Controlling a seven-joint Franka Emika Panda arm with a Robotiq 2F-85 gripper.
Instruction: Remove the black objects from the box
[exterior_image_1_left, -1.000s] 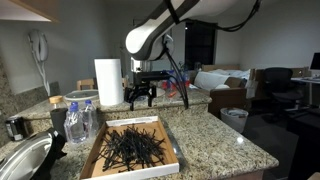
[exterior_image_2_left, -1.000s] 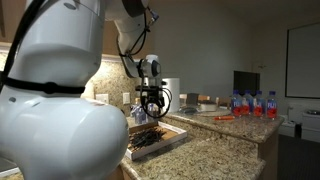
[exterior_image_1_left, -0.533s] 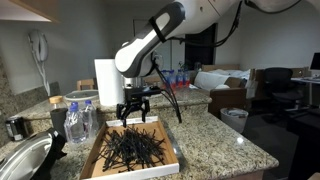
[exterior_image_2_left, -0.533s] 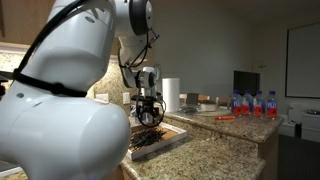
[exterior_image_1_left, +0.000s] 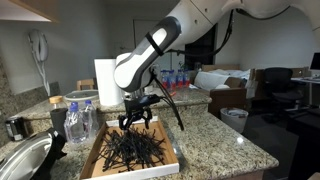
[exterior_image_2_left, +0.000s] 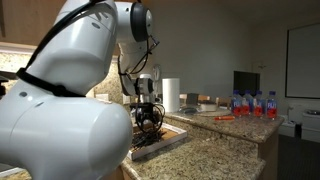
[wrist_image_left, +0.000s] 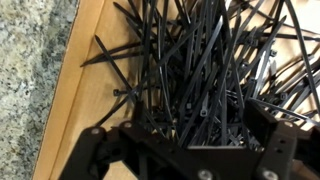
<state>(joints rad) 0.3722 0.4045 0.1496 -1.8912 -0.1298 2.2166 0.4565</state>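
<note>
Black sticks lie heaped in the box on the granite counter, just beneath the tool, which hangs wide open, gripping nothing.

You can see the gripper fingertips, dark against black sticks; the bottom edge cuts it. Arm blocks much of the box.

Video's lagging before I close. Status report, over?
Gripper open, nothing held. Black sticks piled in box, gripper right above the pile. Nothing seen blocking the grab.
</note>
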